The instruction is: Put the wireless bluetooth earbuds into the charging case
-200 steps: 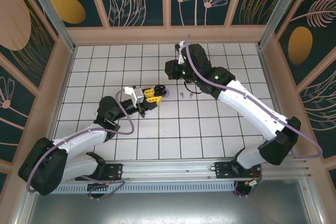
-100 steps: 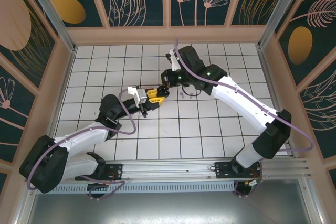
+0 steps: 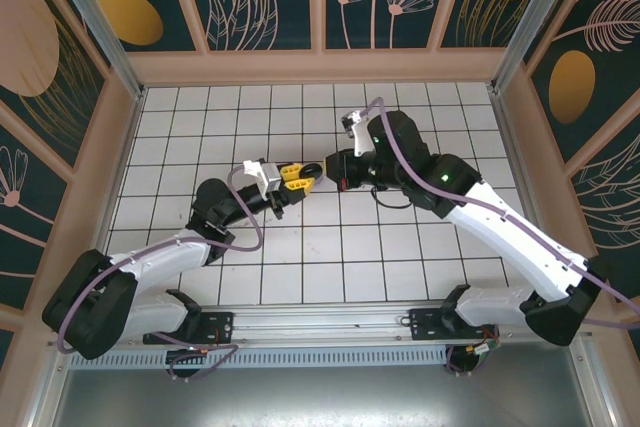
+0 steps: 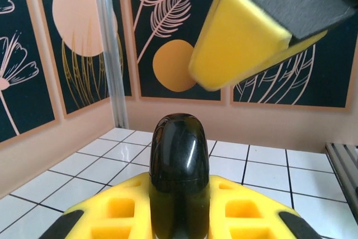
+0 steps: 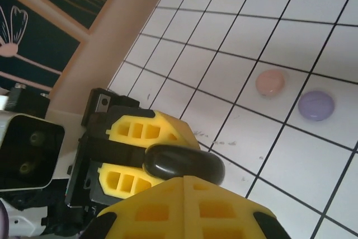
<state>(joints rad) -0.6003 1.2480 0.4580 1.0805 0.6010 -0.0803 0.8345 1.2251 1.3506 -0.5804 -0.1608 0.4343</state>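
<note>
The black case (image 4: pixel 179 172) is being gripped by the closed left pincer (image 3: pixel 303 175), long axis jutting toward the right pincer (image 3: pixel 328 169), which is being held shut just beyond; any earbud there cannot be told.

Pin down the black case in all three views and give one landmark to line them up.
Top external: black case near picture centre, at the left gripper tip.
Left wrist: bottom centre, upright between yellow fingers.
Right wrist: lower centre, lying sideways in the picture.
Landmark: the left gripper clamped on it, yellow fingers flanking the case.
</note>
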